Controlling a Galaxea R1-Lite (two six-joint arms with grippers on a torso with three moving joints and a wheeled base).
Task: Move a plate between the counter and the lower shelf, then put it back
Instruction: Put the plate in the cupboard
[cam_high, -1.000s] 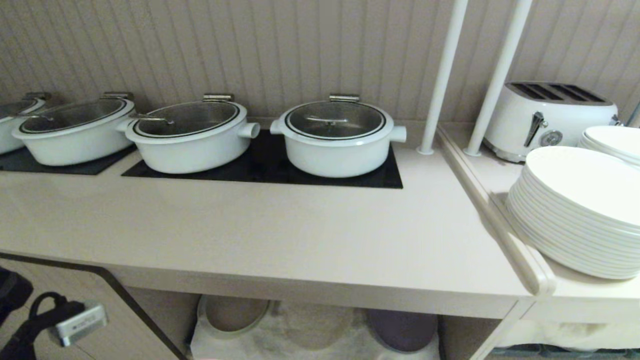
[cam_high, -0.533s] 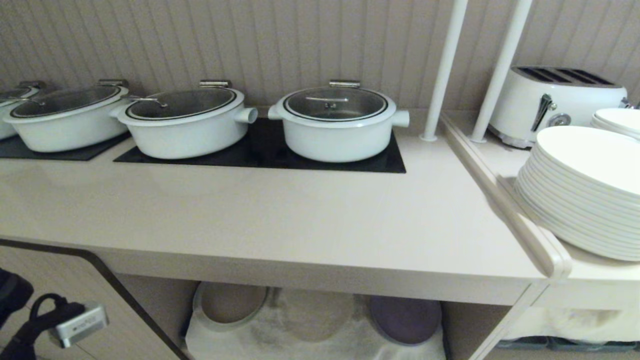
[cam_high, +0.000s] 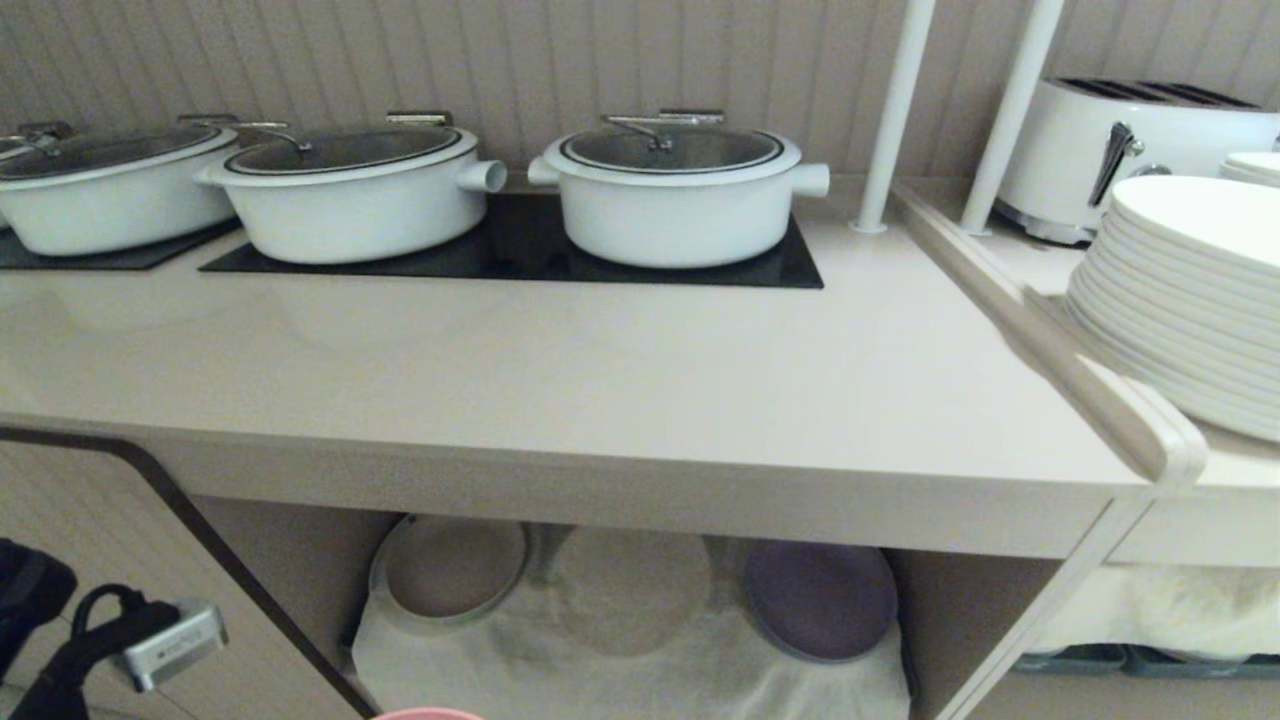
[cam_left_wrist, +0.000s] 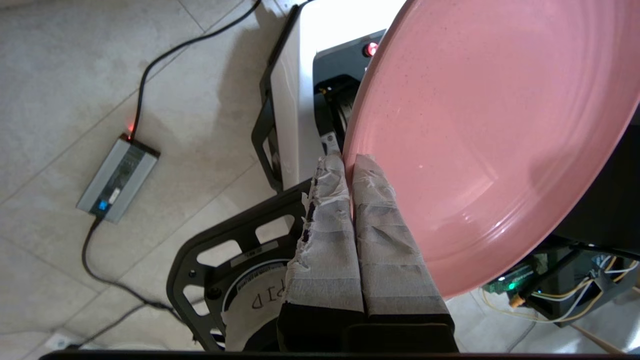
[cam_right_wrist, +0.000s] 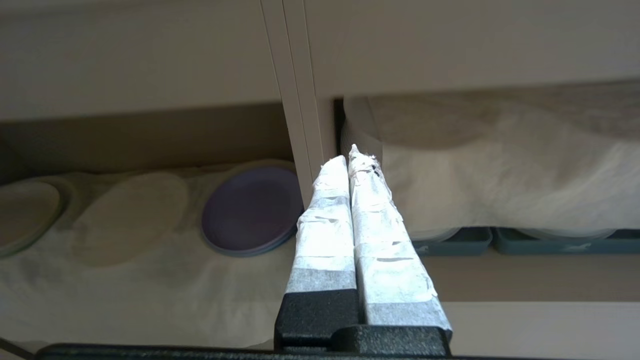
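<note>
Head view: the camera is sinking against the counter (cam_high: 560, 400). Compared with a second ago, the pots are sitting higher in frame and the lower shelf (cam_high: 630, 660) under the counter is opening up to view. This is the viewpoint lowering, not the objects moving. Judgement: the robot is bending down to reach the shelf, so the plate is probably heading in there. A sliver of the pink plate (cam_high: 425, 714) is now showing at the bottom edge, below the counter's front lip, where a second ago there was none.

Count on the counter: three white lidded pots fully or mostly visible (a fourth lid is just peeking in at the far left), two black hob panels, two white poles. Beside the counter: one toaster and two stacks of white plates. Under the counter: two plates on the cloth, namely the beige plate with a greenish rim (cam_high: 450, 570) and the purple plate (cam_high: 820, 598).

Left wrist view: the left gripper (cam_left_wrist: 348, 162) is clamping the rim of the pink plate (cam_left_wrist: 490, 125), with taped fingers pressed together on it, out in front of the counter over the floor.

Right wrist view: the right gripper (cam_right_wrist: 352, 157) is closed on nothing, idling in front of the counter's lower openings (parked).
</note>
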